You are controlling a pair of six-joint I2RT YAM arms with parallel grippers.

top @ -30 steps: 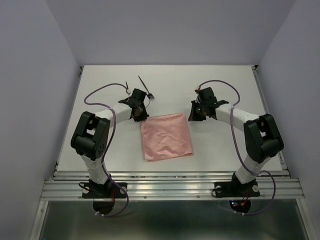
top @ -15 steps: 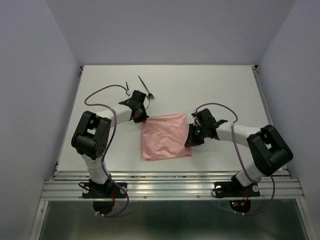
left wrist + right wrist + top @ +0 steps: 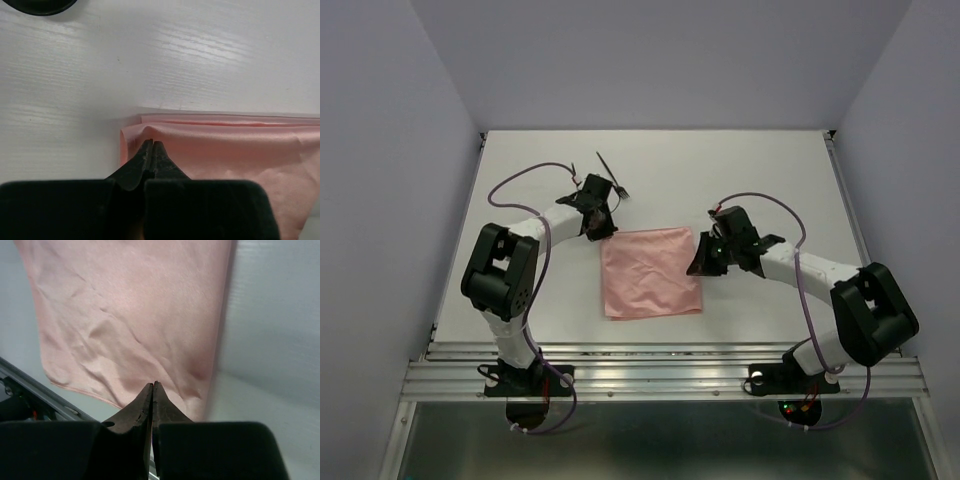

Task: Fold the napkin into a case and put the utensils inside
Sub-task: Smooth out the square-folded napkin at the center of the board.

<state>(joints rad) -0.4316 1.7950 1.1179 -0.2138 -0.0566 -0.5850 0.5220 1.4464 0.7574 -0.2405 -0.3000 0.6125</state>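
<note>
The pink napkin lies flat as a rough square in the middle of the white table. My left gripper is at its far left corner. In the left wrist view its jaws are shut, and the napkin puckers up into the tips at that corner. My right gripper hangs at the napkin's right edge. Its jaws are shut, raised over the wrinkled napkin, and nothing shows between them. One slim black utensil lies behind the left wrist. The other is hidden.
Purple cables loop off both wrists, on the left and on the right. A metal rail runs along the table's near edge. Grey walls enclose three sides. A dark round shape sits at the left wrist view's top edge.
My right gripper left the napkin's far right corner, swung down along the right edge, then drew back slightly. The left gripper stayed at its corner. The napkin's near right corner shifted a little inward.
</note>
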